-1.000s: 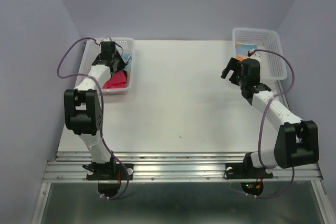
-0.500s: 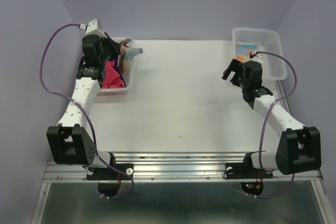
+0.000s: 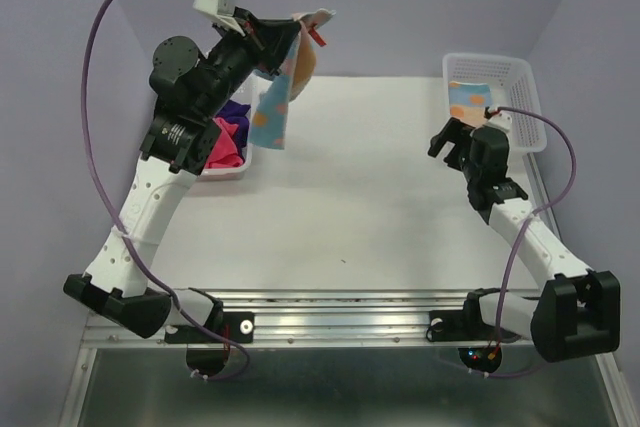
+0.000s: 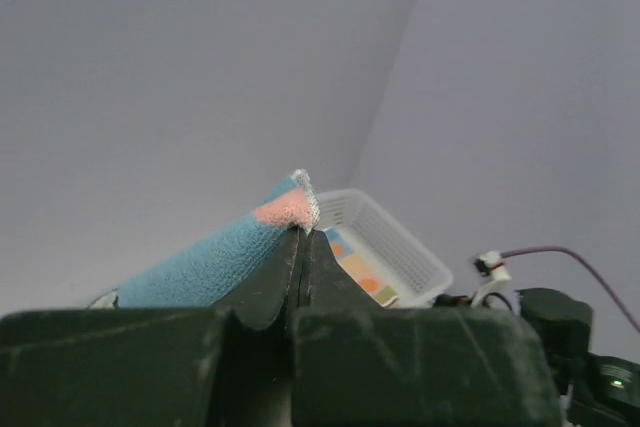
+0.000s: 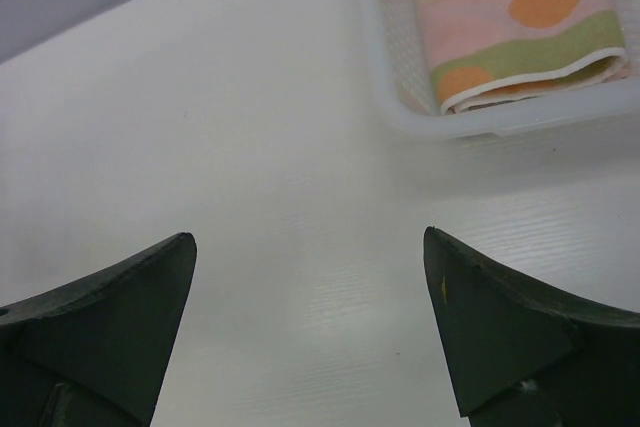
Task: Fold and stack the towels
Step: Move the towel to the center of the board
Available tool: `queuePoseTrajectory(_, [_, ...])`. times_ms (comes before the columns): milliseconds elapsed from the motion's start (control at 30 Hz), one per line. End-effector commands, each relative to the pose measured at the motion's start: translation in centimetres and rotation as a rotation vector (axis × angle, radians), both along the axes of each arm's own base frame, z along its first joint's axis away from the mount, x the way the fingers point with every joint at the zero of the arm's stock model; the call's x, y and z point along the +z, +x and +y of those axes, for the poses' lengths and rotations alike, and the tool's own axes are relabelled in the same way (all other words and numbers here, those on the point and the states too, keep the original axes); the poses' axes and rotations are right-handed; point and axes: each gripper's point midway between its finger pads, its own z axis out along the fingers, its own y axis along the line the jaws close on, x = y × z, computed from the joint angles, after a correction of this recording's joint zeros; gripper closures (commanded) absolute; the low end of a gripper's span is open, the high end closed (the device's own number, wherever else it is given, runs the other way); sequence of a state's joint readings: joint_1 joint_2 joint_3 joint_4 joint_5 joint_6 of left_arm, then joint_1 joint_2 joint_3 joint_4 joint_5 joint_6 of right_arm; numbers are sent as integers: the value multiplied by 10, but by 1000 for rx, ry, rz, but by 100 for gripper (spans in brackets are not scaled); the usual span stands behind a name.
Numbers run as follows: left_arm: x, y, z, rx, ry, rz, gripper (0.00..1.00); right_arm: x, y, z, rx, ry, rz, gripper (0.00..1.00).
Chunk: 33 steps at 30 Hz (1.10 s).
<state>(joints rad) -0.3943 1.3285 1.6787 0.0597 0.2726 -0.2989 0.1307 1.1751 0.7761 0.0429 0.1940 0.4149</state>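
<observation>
Left arm reaches high up and leans over the left basket, wrist well above the table. Left gripper is clenched on one corner of the blue towel. In the wrist view the fingers are pressed together with the corner poking out past them. The blue towel hangs free in the air, unfolded, draping down next to the left basket's inner side. It is light blue with orange blotches, and the pinched corner has a pinkish-orange patch.

Left basket holds the pink towel and the purple towel, both crumpled, purple farther back.

Right arm stretches low over the table. Right gripper sits just beside the right basket, jaws spread wide and holding nothing. The right basket holds a folded cloth lying flat, with pastel stripes, orange dots and a white edge.
</observation>
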Motion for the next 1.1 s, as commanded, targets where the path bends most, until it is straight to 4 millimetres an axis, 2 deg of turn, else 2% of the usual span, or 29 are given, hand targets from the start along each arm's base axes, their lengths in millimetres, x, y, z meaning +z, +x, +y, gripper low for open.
queuePoseTrajectory(0, [52, -40, -27, -83, -2, -152, 100, 20, -6, -14, -64, -15, -78, 0])
queuePoseTrajectory(33, [56, -46, -36, -107, -9, -157, 100, 22, -8, -16, -73, -17, -82, 0])
queuePoseTrajectory(67, [58, -45, -36, -107, -14, -159, 100, 23, -10, -18, -79, -21, -82, 0])
queuePoseTrajectory(100, [64, -52, -48, -151, -13, -166, 100, 23, -13, -19, -85, -24, -82, 0])
queuePoseTrajectory(200, [61, -56, -69, -208, -3, -150, 100, 28, -19, -23, -100, -27, -93, 0])
queuePoseTrajectory(267, [48, -46, -71, -185, -14, -100, 100, 27, -23, -25, -111, -29, -88, 0])
queuePoseTrajectory(367, [-8, -17, -71, -92, 3, 25, 100, 28, -27, -28, -129, -23, -82, 0])
queuePoseTrajectory(400, [-18, -10, -62, -29, -17, 37, 100, 23, -31, -27, -128, -25, -59, 0])
queuePoseTrajectory(433, [-76, 7, -63, 13, 12, 154, 100, 22, -33, -29, -138, -24, -54, 0])
queuePoseTrajectory(467, [-102, 15, -58, 50, 21, 204, 100, 21, -36, -29, -135, -29, -43, 0])
queuePoseTrajectory(500, [-155, 30, -49, 120, 19, 314, 100, 20, -37, -28, -125, -28, -33, 0])
queuePoseTrajectory(533, [-182, 44, -32, 175, 12, 368, 100, 19, -38, -26, -117, -28, -23, 0])
queuePoseTrajectory(567, [-218, 56, -29, 169, 30, 442, 79, 12, -41, -24, -103, -23, 5, 0])
queuePoseTrajectory(600, [-244, 66, -20, 198, 37, 499, 55, 10, -41, -20, -83, -20, 19, 0])
queuePoseTrajectory(633, [-273, 74, -4, 223, 37, 594, 40, 4, -43, -14, -50, -8, 39, 0])
queuePoseTrajectory(667, [-292, 78, -2, 224, 59, 646, 28, 0, -44, -10, -29, 1, 53, 0])
queuePoseTrajectory(700, [-321, 81, -1, 230, 96, 725, 15, -9, -45, -4, -3, 9, 79, 0])
queuePoseTrajectory(733, [-325, 83, -1, 233, 105, 740, 11, -13, -46, 6, 30, 12, 93, 0])
queuePoseTrajectory(767, [-330, 81, -3, 226, 121, 743, 1, -19, -49, 12, 45, 9, 116, 0])
queuePoseTrajectory(867, [-331, 70, -5, 210, 122, 732, 1, -33, -55, 32, 65, -16, 164, 0])
queuePoseTrajectory(900, [-323, 64, -4, 212, 117, 712, 1, -38, -59, 35, 69, -12, 185, 0])
queuePoseTrajectory(933, [-333, 56, -2, 221, 130, 728, 1, -46, -63, 40, 79, 1, 210, 0])
queuePoseTrajectory(1000, [-333, 43, -1, 231, 121, 737, 1, -55, -69, 45, 94, 7, 241, 0])
queuePoseTrajectory(1033, [-350, 29, -5, 221, 142, 770, 1, -62, -74, 51, 112, 14, 265, 0])
queuePoseTrajectory(1067, [-356, 21, -8, 211, 144, 787, 1, -68, -78, 56, 135, 13, 288, 0])
